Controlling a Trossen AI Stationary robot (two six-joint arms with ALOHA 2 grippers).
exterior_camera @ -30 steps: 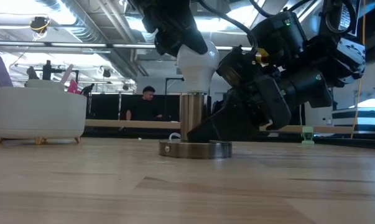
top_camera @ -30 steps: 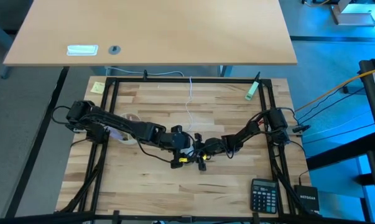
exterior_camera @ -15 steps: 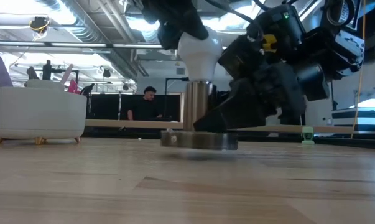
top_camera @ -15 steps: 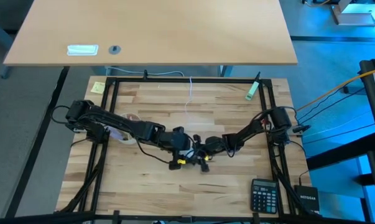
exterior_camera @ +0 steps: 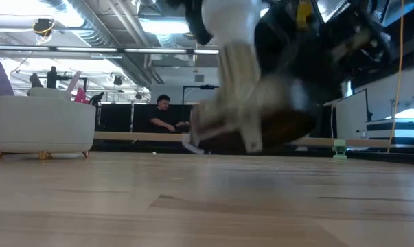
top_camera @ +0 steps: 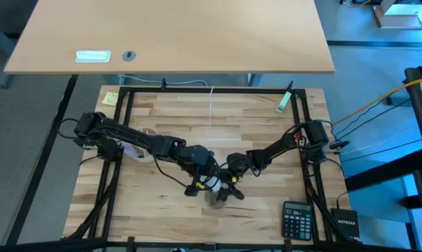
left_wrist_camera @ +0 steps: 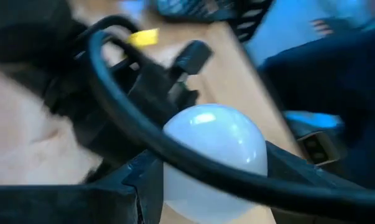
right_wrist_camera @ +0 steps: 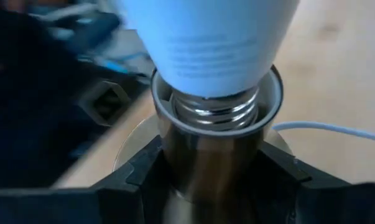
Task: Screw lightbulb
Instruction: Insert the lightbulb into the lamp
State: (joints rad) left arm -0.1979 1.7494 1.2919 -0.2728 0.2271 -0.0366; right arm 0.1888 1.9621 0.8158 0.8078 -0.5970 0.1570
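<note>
The white frosted lightbulb (exterior_camera: 227, 20) stands with its grey screw base (right_wrist_camera: 215, 111) in the barrel of the silvery socket (exterior_camera: 237, 82). The socket's round disc (exterior_camera: 268, 123) is off the table and tilted. It also shows blurred in the high view (top_camera: 216, 198), near the table's near edge at the middle. My left gripper (top_camera: 208, 183) is shut on the bulb (left_wrist_camera: 212, 158). My right gripper (top_camera: 229, 190) is shut on the socket's barrel (right_wrist_camera: 215, 168). The thin white cord (top_camera: 211, 112) runs from the socket to the far edge. My left gripper pinches the bulb's round glass head (left_wrist_camera: 175, 180) between its two fingers, one on each side. It comes from the table's left. The bulb is clear of the table, its base in the socket. My right gripper pinches the socket's upright metal barrel (right_wrist_camera: 168, 162) between its two fingers (right_wrist_camera: 137, 177), below the rim. It comes from the table's right, across the barrel. The socket is lifted clear of the table and tilted, the disc hanging below.
A black calculator (top_camera: 297, 220) lies at the near right and a black box (top_camera: 347, 222) beside it. A white container stands under the left arm. A green thing (top_camera: 284, 102) lies at the far right. The white container (exterior_camera: 42, 123) stands at left in the low view; a person (exterior_camera: 164, 115) is in the room behind.
Both grippers have gone toward the table's near edge, still shut on the bulb and the socket. The socket, which stood flat on the table, is lifted clear and tipped. The cord has been drawn straighter.
</note>
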